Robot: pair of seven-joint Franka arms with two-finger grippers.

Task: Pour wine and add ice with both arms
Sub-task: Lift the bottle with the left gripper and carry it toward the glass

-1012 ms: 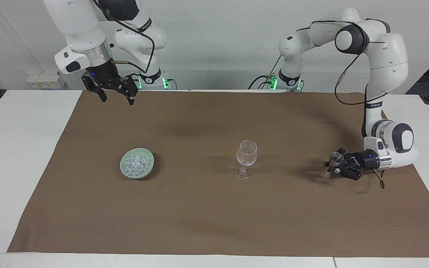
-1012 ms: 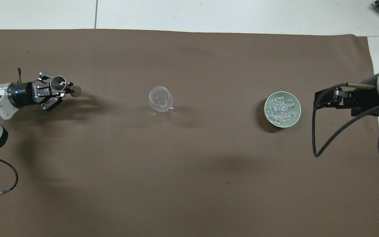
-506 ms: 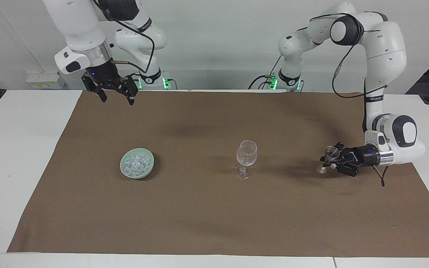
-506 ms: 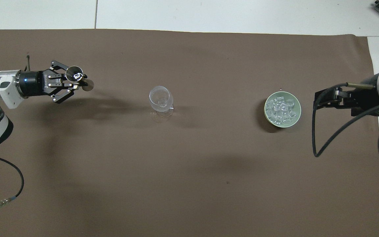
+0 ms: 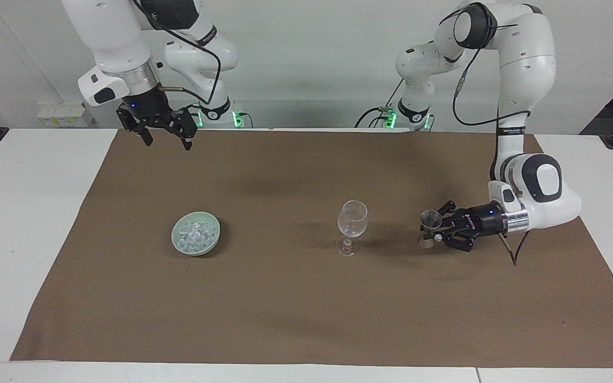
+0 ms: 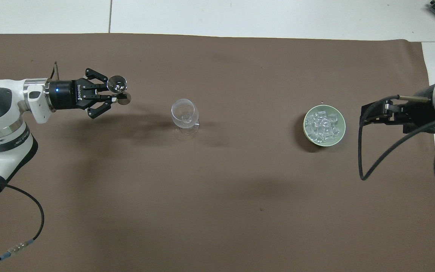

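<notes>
While the right arm waits high over its end of the brown cloth, its right gripper hangs there with the jaws spread apart and nothing between them. Seen from the facing camera, the left gripper lies level well above the cloth, toward the left arm's end of the bench, with its jaws clamped on the narrow waist of a small metal jigger that stands upright. The jigger is near the wine glass but apart from it. The wine glass stands upright and looks empty, about midway along the cloth. A pale green bowl sits toward the right arm's end, well apart from the glass, and the ice is heaped inside it.

From overhead, the left gripper points along the bench toward the wine glass, and the jigger shows its round open mouth. The bowl with the ice lies at about the same distance from the robots as the glass. The right gripper appears beside the bowl in this view, but the facing camera shows it raised well above the cloth.
</notes>
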